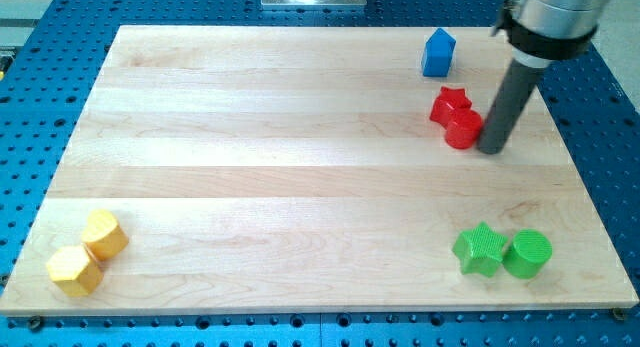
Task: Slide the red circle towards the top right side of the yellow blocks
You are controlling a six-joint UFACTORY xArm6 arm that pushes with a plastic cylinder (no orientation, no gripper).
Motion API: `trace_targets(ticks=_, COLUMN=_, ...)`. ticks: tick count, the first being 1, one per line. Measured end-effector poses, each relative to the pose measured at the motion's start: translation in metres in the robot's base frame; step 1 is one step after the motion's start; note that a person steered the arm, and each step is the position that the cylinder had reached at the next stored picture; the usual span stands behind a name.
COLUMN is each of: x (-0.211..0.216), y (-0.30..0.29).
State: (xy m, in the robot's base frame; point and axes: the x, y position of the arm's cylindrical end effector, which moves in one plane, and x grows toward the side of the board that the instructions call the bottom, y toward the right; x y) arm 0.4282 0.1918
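My tip (492, 148) stood against the right edge of the red circle (463, 130), which sat near the counter's (300, 137) top right, touching, as far as I could tell, a red star (450, 104). This tool was a bare rod with nothing to spread or pinch. Set there, it could push leftward and downward toward the two yellow blocks (88, 251) far off at bottom left.

The bench (300, 137) is showing pale, striped wood; two yellow blocks (88, 252), a red circle (463, 129), red star (449, 104), blue block (438, 53), green star (479, 249) and green circle (527, 254) are sitting on it; my tip (492, 147) is looking dark grey.
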Motion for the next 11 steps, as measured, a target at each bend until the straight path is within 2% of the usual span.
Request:
trace_targets(ticks=1, x=0.000, y=-0.069)
trace_targets(ticks=3, x=-0.010, y=-0.027)
trace_targets(ticks=4, x=-0.029, y=-0.036)
trace_targets(ticks=6, x=-0.029, y=-0.205)
trace_targets(ticks=7, x=-0.032, y=-0.162)
trace_targets(ticks=8, x=-0.067, y=-0.156)
trace_targets(ticks=9, x=-0.079, y=-0.207)
trace_targets(ticks=10, x=-0.067, y=-0.253)
trace_targets(ticks=11, x=-0.035, y=-0.213)
